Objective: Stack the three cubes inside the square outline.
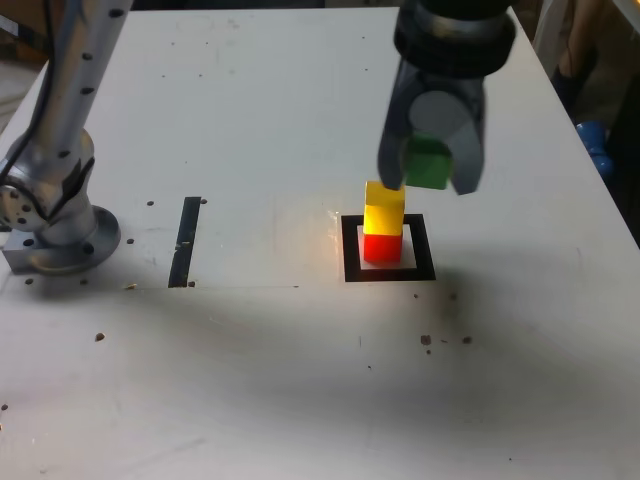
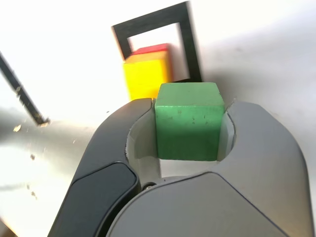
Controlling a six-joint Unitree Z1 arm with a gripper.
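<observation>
Grey curved-jaw pincer [image 2: 190, 128] clamped on green matte cube [image 2: 189, 121], grip on both sides clear in wrist view only — yellow matte cube [image 1: 384, 209] on red matte cube [image 1: 382, 248], inside thick black square outline [image 1: 354, 273]; exterior view alone shows silver arm base [image 1: 70, 245] at its left.

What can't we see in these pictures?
- Red cube: mostly hidden behind the yellow cube in the wrist view.
- Green cube: its sides against the fingers are covered in both views.
- Arm: cut off by the exterior view's top edge.
</observation>
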